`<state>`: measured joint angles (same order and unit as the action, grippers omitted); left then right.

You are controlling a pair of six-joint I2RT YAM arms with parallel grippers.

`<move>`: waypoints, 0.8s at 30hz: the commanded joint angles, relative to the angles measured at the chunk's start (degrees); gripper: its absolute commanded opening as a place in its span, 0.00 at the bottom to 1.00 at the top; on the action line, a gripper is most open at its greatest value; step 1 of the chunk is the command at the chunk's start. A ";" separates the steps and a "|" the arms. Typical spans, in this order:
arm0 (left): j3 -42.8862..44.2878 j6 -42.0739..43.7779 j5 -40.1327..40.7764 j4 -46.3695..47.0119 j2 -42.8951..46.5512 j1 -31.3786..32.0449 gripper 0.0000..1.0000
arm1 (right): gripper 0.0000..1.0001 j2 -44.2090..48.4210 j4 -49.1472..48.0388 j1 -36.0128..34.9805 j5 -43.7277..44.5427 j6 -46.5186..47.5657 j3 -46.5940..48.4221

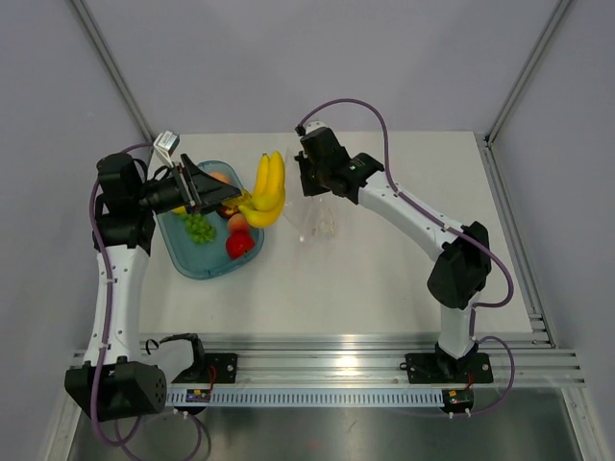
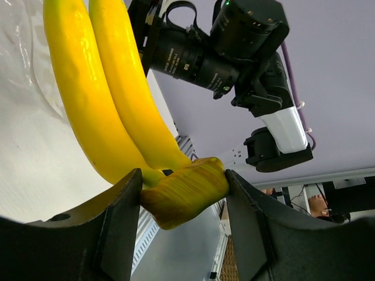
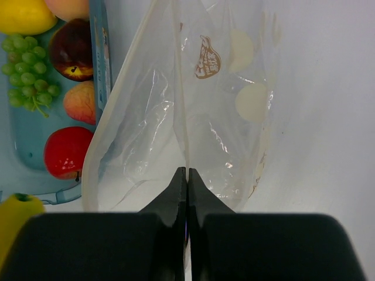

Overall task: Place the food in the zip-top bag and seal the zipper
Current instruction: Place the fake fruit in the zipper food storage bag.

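Yellow banana bunch [image 1: 269,187] hangs off the teal tray [image 1: 202,264] in the top view, stem end clamped in the left gripper [image 1: 233,202]. Its long axis runs near-to-far w/ a slight curve, tips pting twd the far edge. It sits btwn tray and zip-top bag [image 1: 317,219], not in it yet. Left in the tray: grapes [image 1: 199,229], peach [image 1: 237,223], apple [image 1: 240,244]. So I'd judge the job barely begun: 1 fruit lifted, none bagged, zipper not sealed. Left wrist: jaws squeeze the stem [image 2: 184,190] from both sides, bananas run up-left. Right wrist: right gripper [image 3: 187,175] has jaws together, pinching a bag edge. The clear bag stretches away from the fingers and looks empty. The plum [image 3: 73,55] and lemon [image 3: 23,14] are also in the tray. Seal strip too faint to pick out.
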<state>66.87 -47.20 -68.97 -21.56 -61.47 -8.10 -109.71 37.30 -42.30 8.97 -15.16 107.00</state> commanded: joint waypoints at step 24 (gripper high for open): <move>-14.04 -11.07 4.19 16.38 -5.67 6.08 0.00 | 0.00 4.50 -8.03 2.31 -7.56 -8.31 -5.05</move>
<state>53.54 -58.57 -65.43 -7.03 -66.65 -2.15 -109.03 33.01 -40.56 3.42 -21.17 102.06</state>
